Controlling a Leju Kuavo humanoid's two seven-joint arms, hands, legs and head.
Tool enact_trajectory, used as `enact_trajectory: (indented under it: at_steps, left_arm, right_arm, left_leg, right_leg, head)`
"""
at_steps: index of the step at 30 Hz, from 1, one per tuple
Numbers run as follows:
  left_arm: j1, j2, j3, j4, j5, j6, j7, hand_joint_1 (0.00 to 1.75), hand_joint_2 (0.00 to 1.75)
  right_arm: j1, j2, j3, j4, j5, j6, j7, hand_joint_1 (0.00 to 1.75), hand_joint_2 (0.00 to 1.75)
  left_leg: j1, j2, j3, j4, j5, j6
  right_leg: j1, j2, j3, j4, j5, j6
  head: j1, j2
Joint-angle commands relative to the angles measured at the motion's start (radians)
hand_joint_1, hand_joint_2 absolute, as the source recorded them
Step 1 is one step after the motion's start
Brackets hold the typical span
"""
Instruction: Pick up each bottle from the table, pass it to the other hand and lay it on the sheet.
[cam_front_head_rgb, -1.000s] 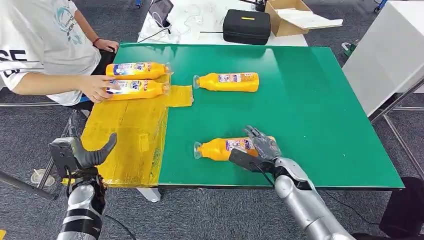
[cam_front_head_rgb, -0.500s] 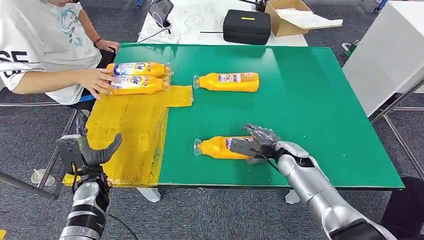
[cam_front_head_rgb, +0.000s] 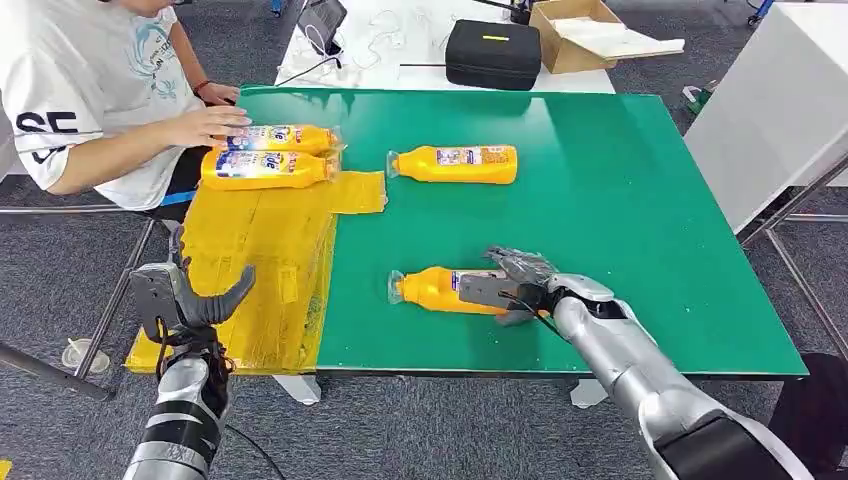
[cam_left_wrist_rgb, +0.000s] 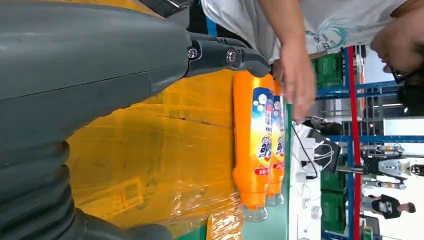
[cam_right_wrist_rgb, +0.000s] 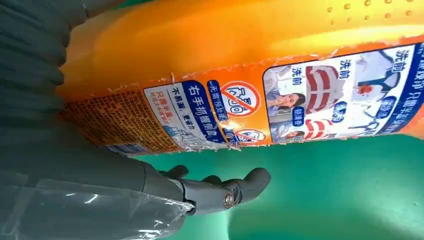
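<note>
Right robot hand (cam_front_head_rgb: 512, 284) wrapped around the near bottle (cam_front_head_rgb: 432, 291), lying flat on the green bench (cam_front_head_rgb: 620, 200) near its front edge (label close up in the right wrist view). Left robot hand (cam_front_head_rgb: 190, 305) empty, fingers apart, raised over the near end of the yellow sheet (cam_front_head_rgb: 260, 260). Second bottle (cam_front_head_rgb: 455, 164) lying farther back on the bench, well apart. Two more bottles (cam_front_head_rgb: 268, 155) side by side on the far end of the sheet, a person's hand (cam_front_head_rgb: 210, 125) just above them.

Green table (cam_front_head_rgb: 620, 180), yellow sheet (cam_front_head_rgb: 260, 260) at its edge, four orange bottles (cam_front_head_rgb: 455, 163) (cam_front_head_rgb: 440, 290)
</note>
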Motion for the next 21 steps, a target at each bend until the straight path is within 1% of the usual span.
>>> enact_trajectory:
  at_steps: [1, 5, 7, 8, 10, 11, 12, 13, 14, 15, 16, 17, 18, 19, 20, 21]
  left_arm:
    - [-0.064, 0.003, -0.024, 0.106, -0.001, -0.003, 0.004, 0.00, 1.75]
    - [-0.063, 0.001, -0.030, 0.110, 0.004, 0.000, 0.004, 0.00, 1.75]
    - [-0.054, -0.001, -0.031, 0.099, 0.009, -0.007, 0.004, 0.00, 1.75]
    - [-0.044, -0.004, -0.028, 0.089, 0.016, -0.019, 0.004, 0.00, 1.75]
    - [-0.026, -0.014, -0.014, 0.074, 0.030, -0.045, 0.004, 0.00, 1.75]
    - [-0.007, -0.022, -0.013, 0.043, 0.031, -0.061, 0.005, 0.00, 1.75]
    - [0.010, -0.028, -0.012, 0.013, 0.033, -0.071, 0.009, 0.00, 1.75]
    - [0.018, -0.030, -0.014, -0.002, 0.033, -0.075, 0.014, 0.00, 1.75]
    - [0.018, -0.030, -0.014, -0.002, 0.033, -0.075, 0.014, 0.00, 1.75]
    - [0.022, -0.031, -0.015, -0.008, 0.032, -0.077, 0.018, 0.00, 1.75]
    - [0.024, -0.033, -0.012, -0.014, 0.043, -0.095, 0.028, 0.00, 1.75]
    - [0.027, -0.035, -0.012, -0.020, 0.050, -0.105, 0.031, 0.00, 1.75]
    - [0.035, -0.042, -0.013, -0.038, 0.067, -0.128, 0.040, 0.00, 1.75]
    - [0.041, -0.046, -0.016, -0.050, 0.075, -0.139, 0.045, 0.00, 1.75]
    - [0.052, -0.053, -0.022, -0.072, 0.101, -0.173, 0.063, 0.00, 1.75]
    - [0.064, -0.058, -0.036, -0.095, 0.121, -0.204, 0.084, 0.00, 1.75]
  right_arm:
    - [0.005, -0.008, 0.064, 0.118, -0.057, 0.026, -0.056, 1.75, 1.75]
    - [0.042, -0.015, 0.054, 0.069, -0.110, -0.021, -0.087, 1.75, 1.75]
    - [0.096, -0.014, 0.001, -0.013, -0.168, -0.092, -0.112, 1.75, 1.75]
    - [0.142, -0.012, -0.033, -0.088, -0.184, -0.158, -0.109, 1.75, 1.75]
    - [0.226, 0.034, -0.122, -0.214, -0.197, -0.292, -0.108, 1.75, 1.75]
    - [0.278, 0.077, -0.186, -0.302, -0.184, -0.381, -0.116, 1.75, 1.75]
    - [0.302, 0.097, -0.205, -0.356, -0.153, -0.418, -0.104, 1.75, 1.75]
    - [0.311, 0.103, -0.208, -0.384, -0.139, -0.412, -0.083, 1.75, 1.75]
    - [0.311, 0.103, -0.208, -0.384, -0.139, -0.412, -0.083, 1.75, 1.75]
    - [0.312, 0.102, -0.210, -0.396, -0.135, -0.406, -0.075, 1.75, 1.75]
    - [0.330, 0.128, -0.260, -0.417, -0.144, -0.452, -0.121, 1.75, 1.75]
    - [0.335, 0.136, -0.273, -0.427, -0.141, -0.469, -0.133, 1.75, 1.75]
    - [0.359, 0.167, -0.317, -0.468, -0.153, -0.524, -0.171, 1.75, 1.75]
    - [0.367, 0.172, -0.324, -0.487, -0.137, -0.544, -0.173, 1.75, 1.75]
    - [0.393, 0.202, -0.365, -0.537, -0.151, -0.603, -0.209, 1.75, 1.75]
    - [0.413, 0.214, -0.384, -0.575, -0.124, -0.655, -0.224, 1.75, 1.75]
  left_leg:
    - [0.001, -0.002, 0.003, -0.001, 0.000, 0.001]
    - [0.000, -0.002, 0.004, -0.001, 0.000, 0.001]
    - [0.001, -0.001, 0.005, -0.002, -0.001, 0.001]
    - [0.001, -0.002, 0.005, -0.002, 0.000, 0.001]
    - [0.001, -0.002, 0.004, -0.002, -0.001, 0.000]
    - [0.001, 0.000, 0.004, -0.002, -0.001, 0.000]
    - [0.001, 0.000, 0.006, -0.003, -0.001, 0.000]
    - [0.001, 0.002, 0.008, -0.004, -0.002, 0.000]
    - [0.000, 0.003, 0.003, -0.001, -0.002, 0.000]
    - [0.000, 0.005, 0.004, -0.001, -0.003, 0.000]
    - [0.001, 0.003, 0.000, 0.000, -0.003, 0.000]
    - [0.000, 0.003, 0.000, 0.000, -0.003, 0.000]
    - [0.001, 0.001, -0.002, 0.000, -0.002, 0.000]
    - [0.001, 0.000, -0.003, 0.000, -0.001, 0.000]
    - [0.001, 0.000, -0.001, 0.000, -0.003, 0.000]
    - [0.001, 0.001, -0.001, 0.000, -0.003, 0.000]
  right_leg:
    - [0.001, -0.003, 0.005, -0.002, -0.001, -0.001]
    - [0.001, -0.003, 0.005, -0.002, -0.001, -0.001]
    - [0.001, -0.003, 0.005, -0.002, -0.001, -0.001]
    - [0.001, -0.003, 0.006, -0.003, -0.001, -0.002]
    - [0.001, -0.003, 0.005, -0.002, -0.001, -0.001]
    - [0.002, -0.001, 0.004, -0.002, -0.001, -0.001]
    - [0.002, -0.001, 0.006, -0.003, -0.001, -0.002]
    - [0.002, 0.000, 0.008, -0.004, -0.002, -0.003]
    - [0.001, 0.002, 0.002, -0.001, -0.001, -0.002]
    - [0.001, 0.003, 0.004, -0.001, -0.002, -0.003]
    - [0.001, 0.002, 0.000, 0.001, -0.001, -0.002]
    - [0.001, 0.002, 0.000, 0.001, -0.002, -0.002]
    - [0.001, 0.001, -0.003, 0.000, -0.001, -0.001]
    - [0.001, 0.000, -0.003, 0.000, -0.001, -0.001]
    - [0.001, 0.000, -0.001, 0.000, -0.002, -0.001]
    - [0.001, 0.000, 0.000, 0.000, -0.003, -0.002]
  head:
    - [0.000, 0.000]
    - [0.000, 0.000]
    - [0.000, 0.000]
    - [0.000, 0.000]
    - [0.000, 0.000]
    - [0.000, 0.000]
    - [0.000, 0.000]
    - [0.000, 0.000]
    - [0.000, 0.000]
    - [0.000, 0.000]
    - [0.000, 0.000]
    - [-0.002, 0.000]
    - [-0.001, 0.000]
    - [-0.001, 0.000]
    - [0.000, 0.000]
    - [0.000, 0.000]
